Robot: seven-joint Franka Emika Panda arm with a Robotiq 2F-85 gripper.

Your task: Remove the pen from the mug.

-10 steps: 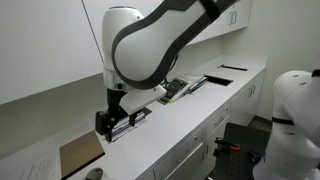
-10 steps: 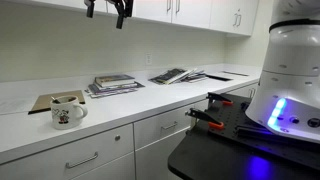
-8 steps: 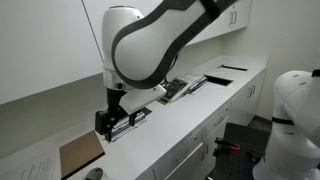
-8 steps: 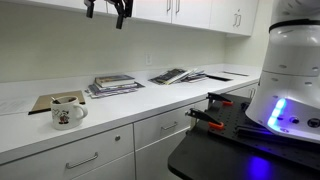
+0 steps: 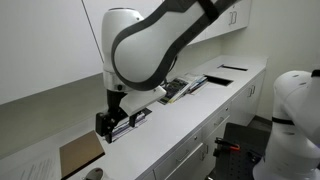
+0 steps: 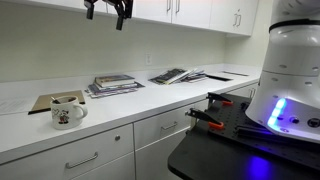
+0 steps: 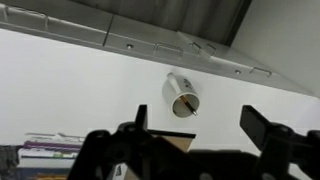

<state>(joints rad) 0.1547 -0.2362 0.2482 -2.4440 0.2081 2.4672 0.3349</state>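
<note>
The mug [image 6: 67, 111] is a small pale cup that stands on the white counter near its front edge. A dark pen [image 6: 66, 100] lies inside it. In the wrist view the mug [image 7: 181, 94] shows from above, with the pen [image 7: 190, 106] leaning across its opening. My gripper [image 6: 108, 10] hangs high above the counter, well clear of the mug. It also shows in an exterior view [image 5: 108, 126]. In the wrist view the gripper [image 7: 197, 120] is open and empty, with its fingers [image 7: 140, 117] wide apart and the mug beyond them.
A flat brown board [image 6: 42, 101] lies just behind the mug and shows in an exterior view [image 5: 80, 155]. Stacks of books and magazines [image 6: 112, 85] [image 6: 178, 75] lie further along the counter. A white machine [image 6: 295, 70] and red clamps [image 6: 200, 118] stand on a dark table.
</note>
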